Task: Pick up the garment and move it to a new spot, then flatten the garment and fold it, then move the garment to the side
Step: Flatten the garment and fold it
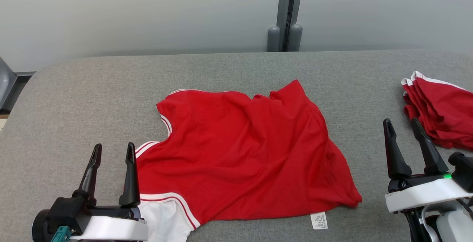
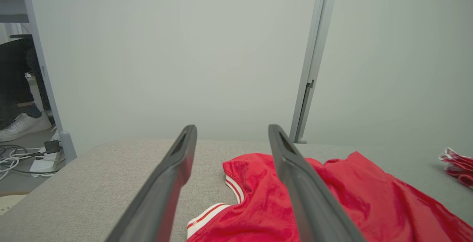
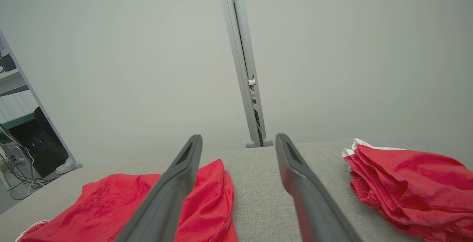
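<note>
A red garment (image 1: pixel 244 153) with white trim lies spread and wrinkled across the middle of the grey table (image 1: pixel 92 87); a white label sticks out at its near hem. My left gripper (image 1: pixel 114 152) hovers open at the garment's left edge, by the striped sleeve, holding nothing. My right gripper (image 1: pixel 402 125) stands open to the right of the garment, over bare table. Between the left fingers (image 2: pixel 173 175) the left wrist view shows the garment's (image 2: pixel 332 197) neckline. Through the right wrist camera the garment (image 3: pixel 122 201) lies at the left, behind the left finger, and reaches in between the open fingers (image 3: pixel 299 183).
A folded pile of red clothes (image 1: pixel 439 112) sits at the table's right edge, close behind my right gripper, pile (image 3: pixel 410 183) also in the right wrist view. A pale wall and a grey post (image 1: pixel 286 13) stand behind the table. A person's shoe (image 2: pixel 22 125) and cables lie on the floor far left.
</note>
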{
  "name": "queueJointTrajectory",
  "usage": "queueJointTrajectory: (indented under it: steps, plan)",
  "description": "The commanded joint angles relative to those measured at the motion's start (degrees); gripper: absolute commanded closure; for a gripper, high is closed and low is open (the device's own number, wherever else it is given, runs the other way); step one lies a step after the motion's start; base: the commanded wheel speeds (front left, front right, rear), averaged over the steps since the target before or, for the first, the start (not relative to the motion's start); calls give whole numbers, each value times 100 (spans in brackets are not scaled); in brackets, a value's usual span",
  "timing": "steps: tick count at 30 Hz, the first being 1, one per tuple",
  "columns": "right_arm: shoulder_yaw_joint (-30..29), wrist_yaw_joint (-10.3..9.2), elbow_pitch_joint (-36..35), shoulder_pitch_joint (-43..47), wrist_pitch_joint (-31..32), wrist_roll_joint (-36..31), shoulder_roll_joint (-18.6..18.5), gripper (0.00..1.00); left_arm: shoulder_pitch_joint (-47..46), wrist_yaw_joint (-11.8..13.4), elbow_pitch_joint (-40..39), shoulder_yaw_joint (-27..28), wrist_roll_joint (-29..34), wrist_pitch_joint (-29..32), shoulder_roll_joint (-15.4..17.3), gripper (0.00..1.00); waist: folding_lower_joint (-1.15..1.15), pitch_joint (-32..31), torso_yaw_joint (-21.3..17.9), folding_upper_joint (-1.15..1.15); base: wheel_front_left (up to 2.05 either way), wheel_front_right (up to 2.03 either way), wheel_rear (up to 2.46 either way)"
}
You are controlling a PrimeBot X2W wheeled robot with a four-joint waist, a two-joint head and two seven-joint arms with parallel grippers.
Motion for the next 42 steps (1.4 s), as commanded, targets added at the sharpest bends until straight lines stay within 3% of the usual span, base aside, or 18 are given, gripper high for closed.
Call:
queueJointTrajectory:
  steps: [1, 9, 24, 33, 36, 42]
  plan:
    - [-34, 1, -35, 31, -38, -37, -36, 0, 36, -67, 28, 86, 73, -24, -36, 0, 0, -4, -1, 0, 0, 0, 0]
    - [-59, 1, -96, 24, -38, -58, -41, 0, 35, -331, 93, 362, 297, -25, -226, 0, 0, -15, -17, 0, 0, 0, 0]
    - [-101, 1, -200, 13, -38, -119, -73, 0, -12, -609, 137, 636, 523, -25, -409, 0, 0, 64, -19, 0, 0, 0, 0]
    - [-532, 1, -214, 158, -34, -360, -296, 0, 125, -755, 162, 760, 258, -24, -454, 0, 0, 113, 27, 0, 0, 0, 0]
    - [-388, 1, -103, 306, 167, -254, -540, 0, 154, -847, 422, 660, 113, 217, -399, 0, 0, 120, 81, 0, 0, 0, 0]
    - [463, 1, 168, 556, 1287, 376, -988, 0, 375, -829, 592, 519, -12, 1410, -224, 0, 0, 170, 137, 0, 0, 0, 0]
